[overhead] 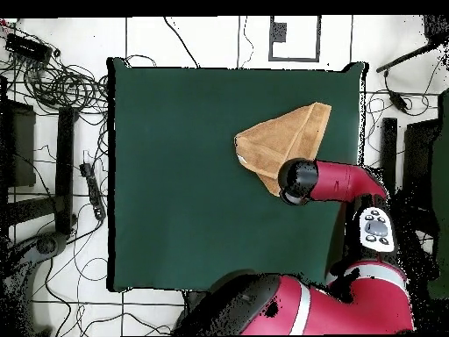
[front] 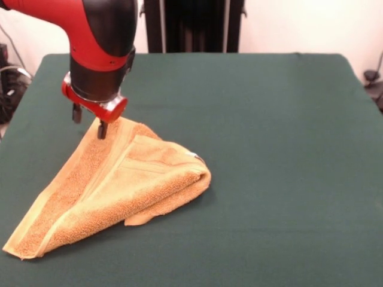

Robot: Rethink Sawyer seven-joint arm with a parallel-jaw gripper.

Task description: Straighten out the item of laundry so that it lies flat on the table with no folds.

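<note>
The golden-orange towel [front: 119, 179] lies folded into a rough triangle on the green table [front: 269, 149], left of centre in the front view. A thick rolled fold runs along its right side, paler bands run along its edges, and a small white tag [front: 194, 156] shows at the fold. My gripper [front: 90, 121] is at the towel's far tip, fingers apart. One finger [front: 102, 128] is at the towel's tip, the other is over bare cloth. In the overhead view the towel [overhead: 281, 140] lies by the table's [overhead: 175, 175] right edge, and my wrist [overhead: 298, 180] hides the gripper.
Cables and stands [overhead: 53, 88] lie on the floor around the table. The arm's base [overhead: 298, 307] sits at the bottom of the overhead view. A dark pedestal [front: 191, 24] stands behind the table's far edge in the front view.
</note>
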